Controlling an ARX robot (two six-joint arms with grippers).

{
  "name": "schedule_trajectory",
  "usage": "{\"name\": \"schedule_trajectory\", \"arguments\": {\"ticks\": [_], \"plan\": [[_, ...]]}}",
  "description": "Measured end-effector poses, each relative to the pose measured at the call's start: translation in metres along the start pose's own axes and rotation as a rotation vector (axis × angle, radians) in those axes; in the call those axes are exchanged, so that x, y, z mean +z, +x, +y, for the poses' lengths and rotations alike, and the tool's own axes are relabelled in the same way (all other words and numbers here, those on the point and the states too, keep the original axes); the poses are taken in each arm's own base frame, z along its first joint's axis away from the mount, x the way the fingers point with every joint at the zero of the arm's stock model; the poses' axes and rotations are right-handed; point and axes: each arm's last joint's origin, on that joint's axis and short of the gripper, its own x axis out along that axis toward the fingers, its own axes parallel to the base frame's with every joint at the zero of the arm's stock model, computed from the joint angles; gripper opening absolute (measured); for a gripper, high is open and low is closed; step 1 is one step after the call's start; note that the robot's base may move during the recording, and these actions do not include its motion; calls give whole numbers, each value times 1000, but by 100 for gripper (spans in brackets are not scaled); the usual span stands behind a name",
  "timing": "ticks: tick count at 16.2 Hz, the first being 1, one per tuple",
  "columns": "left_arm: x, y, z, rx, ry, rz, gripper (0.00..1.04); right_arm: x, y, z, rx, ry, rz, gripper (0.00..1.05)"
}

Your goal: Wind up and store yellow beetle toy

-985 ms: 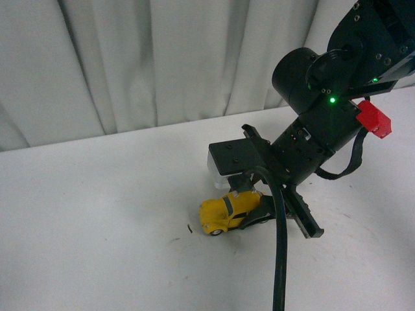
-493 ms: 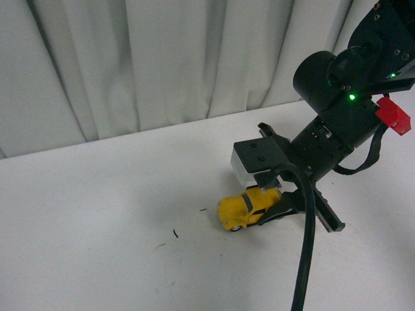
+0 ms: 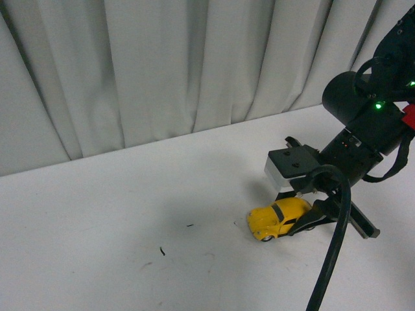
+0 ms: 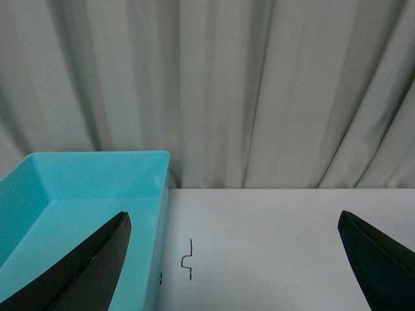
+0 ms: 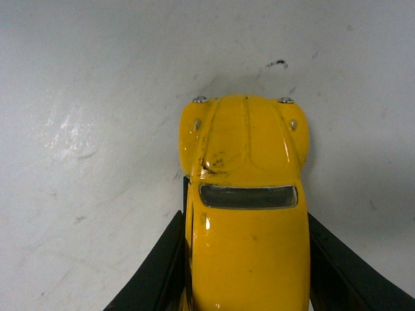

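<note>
In the front view my right pincer [image 3: 293, 218] is clamped on the yellow beetle toy [image 3: 269, 220], one finger along each flank. The toy sits low on the white table [image 3: 97, 233], its wheels seemingly on the surface and its nose pointing away from my wrist, with the grey curtain [image 3: 162, 65] behind. I judge this to be the winding step: the car is gripped but nowhere near storage. The next move calls for pressing it lightly down and drawing it back so the wheels turn, without letting it slip out of my fingers. No container shows in this view. In the left wrist view my left pincer [image 4: 231, 220] hangs with its two dark fingers well apart and nothing between them. Beside one finger stands a turquoise bin [image 4: 97, 172], and the part of its inside that I can see holds nothing. A small dark squiggle [image 4: 189, 260] lies on the table just beside its wall. I take that bin to be where the car must go, though I cannot tell how it lies relative to the toy. In the right wrist view the car fills the space between my right fingers, bonnet and windscreen facing up. Both black pads press against its sides behind the windscreen, and scuffed bare table lies ahead of it.
</note>
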Motion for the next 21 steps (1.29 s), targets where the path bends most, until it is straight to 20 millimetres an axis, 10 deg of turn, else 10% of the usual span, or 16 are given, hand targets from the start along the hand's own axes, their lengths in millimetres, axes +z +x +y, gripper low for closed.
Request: {"name": "schedule_trajectory", "arguments": {"ticks": [13, 18, 21], "plan": [[0, 0, 0, 0, 0, 0, 98, -23, -19, 13, 17, 105, 30, 42], [0, 0, 0, 0, 0, 0, 98, -20, -17, 14, 43, 101, 50, 100], [0, 0, 0, 0, 0, 0, 98, -20, -17, 14, 41, 98, 50, 98]]}}
